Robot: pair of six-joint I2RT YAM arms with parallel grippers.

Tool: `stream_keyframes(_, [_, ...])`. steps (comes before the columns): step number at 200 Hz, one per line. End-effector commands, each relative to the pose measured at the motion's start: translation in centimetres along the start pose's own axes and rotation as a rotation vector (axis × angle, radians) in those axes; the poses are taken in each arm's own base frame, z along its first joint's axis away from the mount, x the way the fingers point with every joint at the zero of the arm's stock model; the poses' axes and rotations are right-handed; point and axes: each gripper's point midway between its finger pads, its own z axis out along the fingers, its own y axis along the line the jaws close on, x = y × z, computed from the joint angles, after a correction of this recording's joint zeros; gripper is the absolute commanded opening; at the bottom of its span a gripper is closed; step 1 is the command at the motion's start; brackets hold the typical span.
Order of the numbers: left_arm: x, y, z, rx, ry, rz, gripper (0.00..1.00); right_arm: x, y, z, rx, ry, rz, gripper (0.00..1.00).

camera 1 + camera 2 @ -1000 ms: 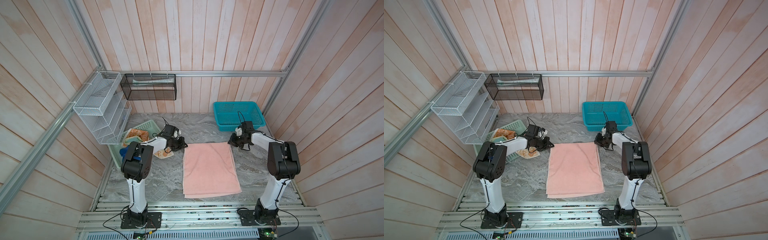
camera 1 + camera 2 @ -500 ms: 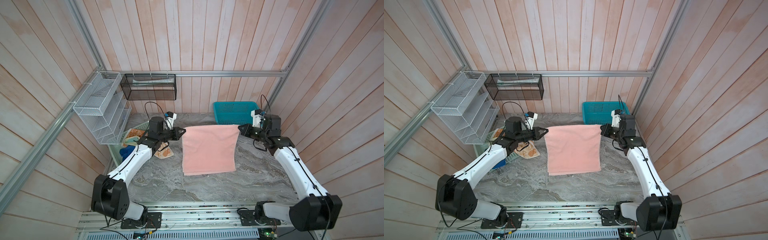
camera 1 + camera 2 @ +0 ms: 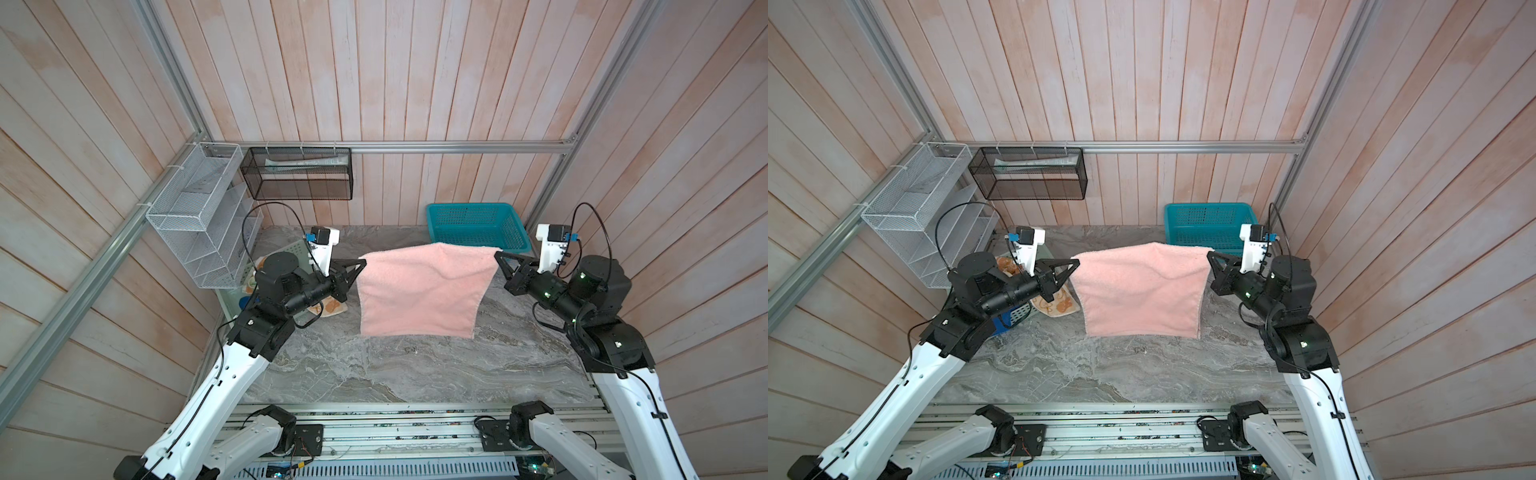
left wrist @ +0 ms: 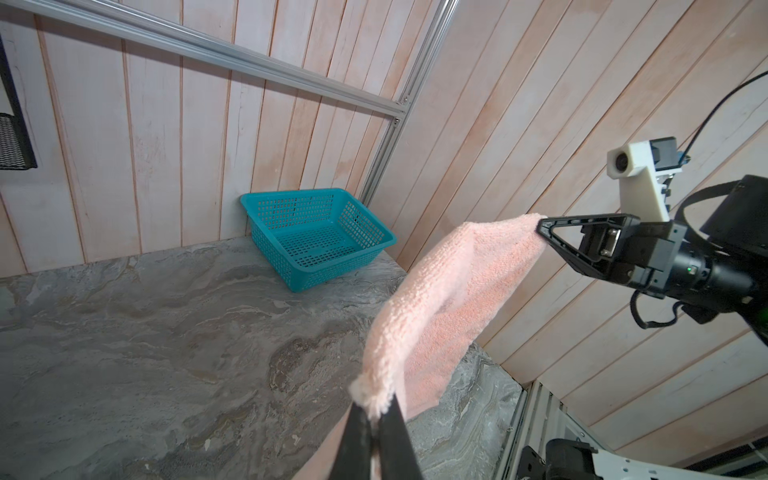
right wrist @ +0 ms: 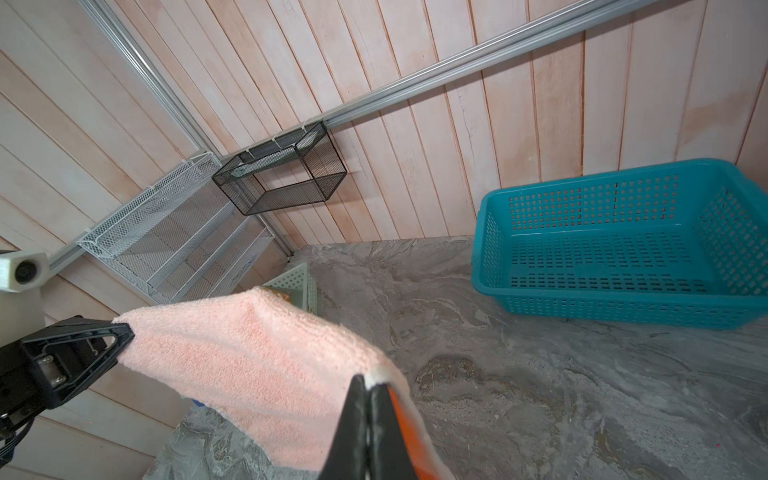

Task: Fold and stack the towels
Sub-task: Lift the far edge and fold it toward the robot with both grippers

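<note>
One salmon-pink towel (image 3: 424, 291) held aloft above the tabletop (image 3: 395, 365).
Your left jaws pinch one upper corner, your right jaws the other; the cloth hangs slack between them.

Blue towel (image 3: 1001, 322) mostly behind left arm (image 3: 984, 286)

Three towels can be counted: one salmon-pink towel (image 3: 419, 291) in the air, one orange-and-cream towel (image 3: 1059, 306) at the tabletop's left edge, and one blue towel (image 3: 1002, 322), partly hidden there. There are two plastic baskets: one teal basket (image 3: 469, 206) in the far right corner and one mint-green basket (image 5: 297, 283) at the left edge. Two wire racks hang on the walls: one white rack (image 3: 195, 216) and one black rack (image 3: 297, 178). There are two grippers: the left gripper (image 3: 362, 262) and the right gripper (image 3: 496, 254).
</note>
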Motion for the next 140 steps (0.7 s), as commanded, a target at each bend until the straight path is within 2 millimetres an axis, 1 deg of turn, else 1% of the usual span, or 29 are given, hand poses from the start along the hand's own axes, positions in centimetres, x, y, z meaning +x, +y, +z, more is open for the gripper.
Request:
stream_keyframes(1, [0.8, 1.0, -0.8, -0.083, 0.04, -0.016, 0.0, 1.1, -0.7, -0.4, 0.044, 0.037, 0.041, 0.0])
stream_keyframes(21, [2.5, 2.7, -0.2, -0.13, 0.092, -0.038, 0.0, 3.2, -2.4, 1.1, 0.075, 0.084, 0.055, 0.0])
stream_keyframes(36, [4.3, 4.6, 1.0, -0.142, 0.136, -0.078, 0.0, 5.6, -3.8, 3.3, 0.068, 0.132, 0.056, 0.0])
stream_keyframes(47, [5.7, 6.2, 2.1, -0.124, 0.162, -0.124, 0.0, 7.3, -5.2, 5.1, 0.063, 0.163, 0.063, 0.0])
stream_keyframes(49, [5.7, 6.5, 2.3, -0.119, 0.161, -0.129, 0.0, 7.4, -5.3, 5.3, 0.057, 0.161, 0.063, 0.0])
stream_keyframes(51, [5.9, 6.7, 2.4, -0.116, 0.161, -0.135, 0.0, 8.0, -5.7, 5.7, 0.057, 0.176, 0.068, 0.0])
stream_keyframes(61, [6.9, 8.3, 3.7, -0.111, 0.172, -0.157, 0.0, 9.3, -7.0, 7.4, 0.041, 0.193, 0.073, 0.0])
stream_keyframes(72, [8.0, 10.0, 5.2, -0.101, 0.188, -0.17, 0.0, 10.5, -8.7, 9.2, 0.04, 0.211, 0.081, 0.0])
stream_keyframes(85, [8.8, 11.9, 7.0, -0.081, 0.202, -0.184, 0.0, 11.8, -10.8, 11.4, 0.045, 0.243, 0.081, 0.0])
stream_keyframes(97, [9.7, 13.9, 8.9, -0.063, 0.221, -0.202, 0.0, 12.6, -12.4, 13.6, 0.042, 0.274, 0.07, 0.0])
stream_keyframes(101, [9.8, 14.4, 9.5, -0.051, 0.223, -0.207, 0.0, 13.0, -12.9, 14.3, 0.041, 0.29, 0.067, 0.0])
stream_keyframes(107, [10.2, 15.3, 10.4, -0.038, 0.233, -0.216, 0.0, 13.0, -13.4, 15.4, 0.035, 0.302, 0.055, 0.0])
stream_keyframes(116, [10.5, 16.6, 11.6, -0.026, 0.24, -0.227, 0.0, 13.9, -14.6, 17.0, 0.035, 0.348, 0.053, 0.0])
stream_keyframes(124, [10.7, 17.5, 12.7, -0.016, 0.243, -0.231, 0.0, 13.8, -15.3, 18.3, 0.035, 0.374, 0.049, 0.0])
stream_keyframes(127, [10.8, 17.8, 13.0, -0.014, 0.244, -0.231, 0.0, 14.1, -15.6, 18.6, 0.038, 0.389, 0.05, 0.0])
stream_keyframes(140, [10.7, 19.0, 14.1, -0.013, 0.242, -0.228, 0.0, 13.8, -16.2, 20.1, 0.038, 0.413, 0.036, 0.0])
